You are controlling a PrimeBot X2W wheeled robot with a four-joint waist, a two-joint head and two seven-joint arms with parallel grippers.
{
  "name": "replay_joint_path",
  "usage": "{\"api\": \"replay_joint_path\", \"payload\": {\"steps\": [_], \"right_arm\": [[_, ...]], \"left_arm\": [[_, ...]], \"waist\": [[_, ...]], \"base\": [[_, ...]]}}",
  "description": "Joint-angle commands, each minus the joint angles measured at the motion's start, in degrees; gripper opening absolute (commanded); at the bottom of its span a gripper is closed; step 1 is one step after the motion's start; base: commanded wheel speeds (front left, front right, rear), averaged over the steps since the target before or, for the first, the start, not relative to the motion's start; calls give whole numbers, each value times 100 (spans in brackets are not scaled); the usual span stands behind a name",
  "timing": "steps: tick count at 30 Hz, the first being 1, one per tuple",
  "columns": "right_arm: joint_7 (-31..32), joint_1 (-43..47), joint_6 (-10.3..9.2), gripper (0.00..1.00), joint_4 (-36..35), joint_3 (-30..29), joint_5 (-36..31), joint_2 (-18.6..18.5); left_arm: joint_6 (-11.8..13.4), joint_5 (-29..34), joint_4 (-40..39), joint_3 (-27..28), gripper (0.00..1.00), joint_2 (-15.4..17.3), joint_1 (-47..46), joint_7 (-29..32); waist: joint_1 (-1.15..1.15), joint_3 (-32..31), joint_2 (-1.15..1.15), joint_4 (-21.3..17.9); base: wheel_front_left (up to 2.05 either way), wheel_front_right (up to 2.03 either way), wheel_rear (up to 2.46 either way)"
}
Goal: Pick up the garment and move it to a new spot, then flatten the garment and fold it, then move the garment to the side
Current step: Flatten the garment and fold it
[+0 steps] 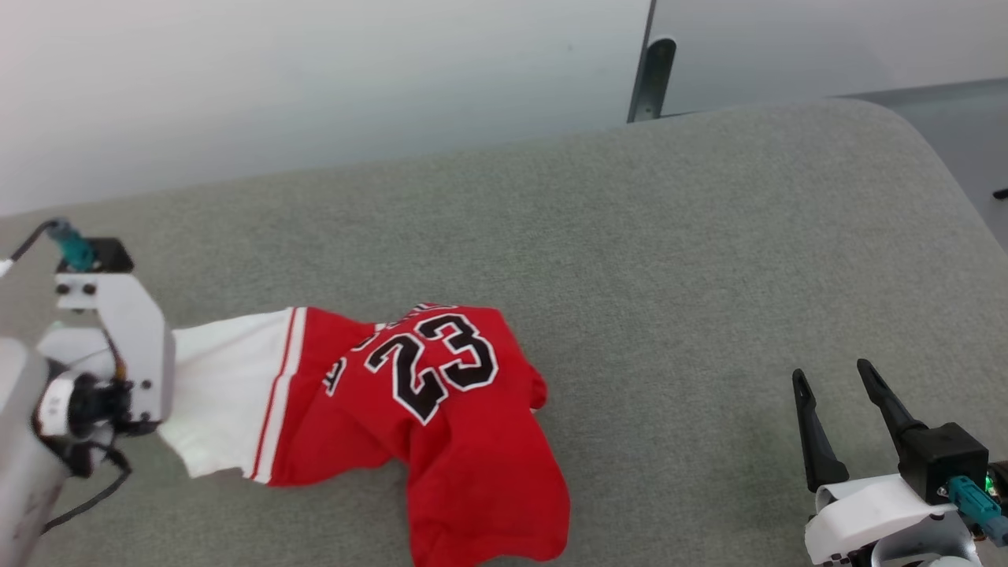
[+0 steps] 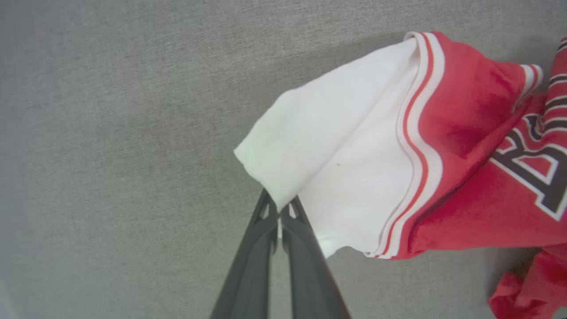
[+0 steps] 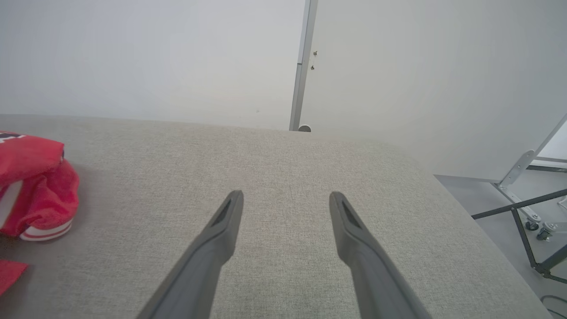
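Observation:
The garment (image 1: 441, 394) lies crumpled on the grey padded table (image 1: 669, 236), a red jersey with a black "23" and a white part past red-and-white striped trim. In the left wrist view my left gripper (image 2: 280, 212) is shut on the edge of the white part of the garment (image 2: 345, 146), which is pulled toward it. From the head, the left wrist (image 1: 110, 354) sits at the white end and hides the fingers. My right gripper (image 1: 831, 370) stands open at the lower right, well clear of the cloth. Nothing lies between the fingers of the right gripper (image 3: 286, 195), and the garment (image 3: 31, 177) shows far to their left.
A pale wall (image 1: 315, 79) with a grey metal post (image 1: 650, 79) runs behind the table. The table's rounded right edge (image 1: 953, 181) drops to the floor, where a wheeled metal frame (image 3: 531, 212) stands.

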Motion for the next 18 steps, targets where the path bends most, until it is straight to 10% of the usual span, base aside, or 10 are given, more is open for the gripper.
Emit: {"api": "replay_joint_path", "payload": {"steps": [1,13,17,18], "right_arm": [[26,108,-4,100,-39,20,-29,-17],[75,119,-4,100,-96,31,36,-35],[93,142,-4,100,-86,28,64,-33],[95,160,-4,100,-81,29,64,-35]], "left_arm": [[93,42,-85,28,0,143,153,27],[365,-287,-106,219,0,322,901,-61],[340,-390,-31,266,31,166,999,-222],[341,-376,-18,270,93,158,995,-276]], "waist": [[0,-112,0,113],[0,-147,0,125],[0,-200,0,150],[0,-231,0,161]], "base": [[0,0,0],[0,0,0],[0,0,0],[0,0,0]]}}
